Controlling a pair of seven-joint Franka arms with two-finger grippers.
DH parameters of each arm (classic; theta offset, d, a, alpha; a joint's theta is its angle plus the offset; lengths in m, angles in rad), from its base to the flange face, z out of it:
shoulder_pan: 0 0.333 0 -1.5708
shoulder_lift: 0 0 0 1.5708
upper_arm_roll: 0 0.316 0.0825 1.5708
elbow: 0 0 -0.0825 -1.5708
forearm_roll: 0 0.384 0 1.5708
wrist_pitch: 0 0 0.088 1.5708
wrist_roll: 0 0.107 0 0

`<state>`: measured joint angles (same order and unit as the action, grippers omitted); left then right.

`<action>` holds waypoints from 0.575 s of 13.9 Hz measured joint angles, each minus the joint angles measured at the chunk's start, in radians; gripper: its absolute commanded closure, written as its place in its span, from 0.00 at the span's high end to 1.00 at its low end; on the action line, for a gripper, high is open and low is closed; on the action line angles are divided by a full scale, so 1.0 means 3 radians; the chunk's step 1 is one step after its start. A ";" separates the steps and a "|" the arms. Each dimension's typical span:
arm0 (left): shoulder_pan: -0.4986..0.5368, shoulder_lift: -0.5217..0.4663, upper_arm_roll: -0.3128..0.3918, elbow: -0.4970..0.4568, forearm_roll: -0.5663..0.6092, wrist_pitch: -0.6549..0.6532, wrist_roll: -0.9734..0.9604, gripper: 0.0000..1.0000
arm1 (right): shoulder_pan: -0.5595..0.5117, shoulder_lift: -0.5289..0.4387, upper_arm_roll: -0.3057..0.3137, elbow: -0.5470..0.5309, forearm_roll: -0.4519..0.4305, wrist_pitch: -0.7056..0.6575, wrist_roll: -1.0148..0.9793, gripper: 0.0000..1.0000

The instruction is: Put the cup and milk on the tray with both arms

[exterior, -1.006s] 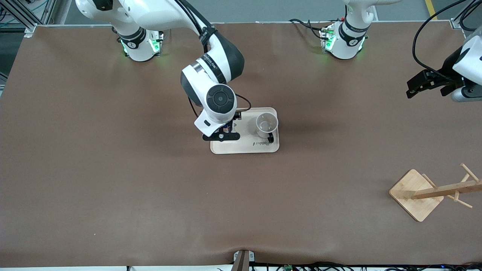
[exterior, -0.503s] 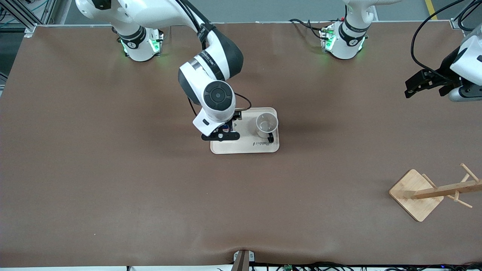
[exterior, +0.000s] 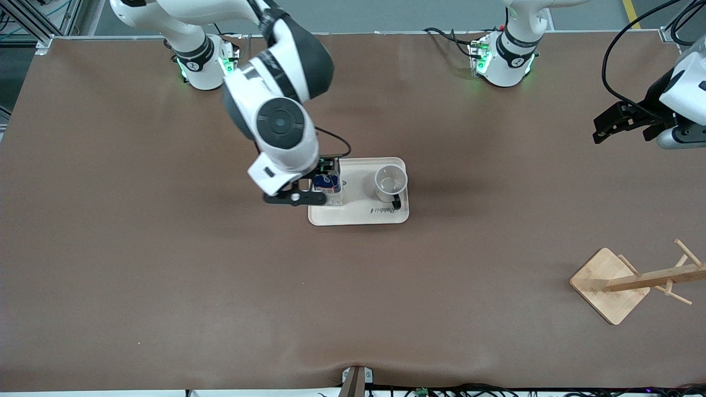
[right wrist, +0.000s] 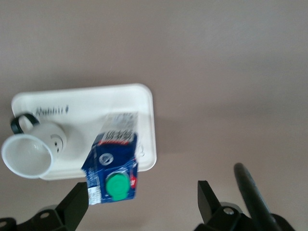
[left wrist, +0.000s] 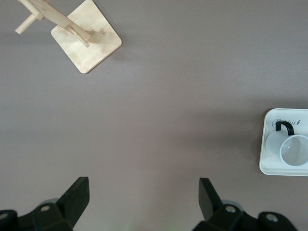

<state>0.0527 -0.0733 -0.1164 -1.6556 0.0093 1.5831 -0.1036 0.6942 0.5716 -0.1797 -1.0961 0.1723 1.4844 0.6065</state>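
Observation:
The cream tray (exterior: pixel 364 216) lies mid-table. The white cup (exterior: pixel 390 182) stands on it at the end toward the left arm, black handle toward the front camera. The dark-blue milk (exterior: pixel 329 187) stands upright on the tray's end toward the right arm. My right gripper (exterior: pixel 293 198) is open and empty, up over the table just off that end of the tray. Its wrist view shows the milk (right wrist: pixel 114 166) with its green cap, the cup (right wrist: pixel 33 150) and the tray (right wrist: pixel 91 107). My left gripper (exterior: pixel 613 124) is open and empty, waiting above the table at the left arm's end.
A wooden rack with a square base (exterior: pixel 609 284) stands upright near the front camera at the left arm's end; it also shows in the left wrist view (left wrist: pixel 86 42). The left wrist view also shows the tray (left wrist: pixel 272 144) and cup (left wrist: pixel 293 148).
My right gripper has let go of the milk, lifted and drawn back off the tray toward the right arm's end. The milk now stands free. The left arm has barely moved.

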 measured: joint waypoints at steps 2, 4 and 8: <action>0.0001 0.0000 0.0000 -0.0001 0.0000 0.0000 0.0000 1.00 | -0.0266 -0.0160 -0.0016 0.0075 -0.0002 -0.0042 -0.0017 1.00; 0.0001 0.0000 0.0000 -0.0001 0.0000 0.0000 0.0000 1.00 | -0.0482 -0.0324 -0.0021 0.0090 -0.0020 -0.0108 -0.0061 1.00; 0.0000 0.0000 0.0000 -0.0003 0.0000 0.0000 0.0000 1.00 | -0.0761 -0.0638 -0.0025 0.0059 -0.0154 -0.0390 -0.0279 1.00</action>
<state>0.0527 -0.0732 -0.1165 -1.6567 0.0093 1.5831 -0.1037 0.4660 0.3802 -0.1872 -1.0783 0.1262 1.3674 0.5228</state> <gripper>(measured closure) 0.000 0.000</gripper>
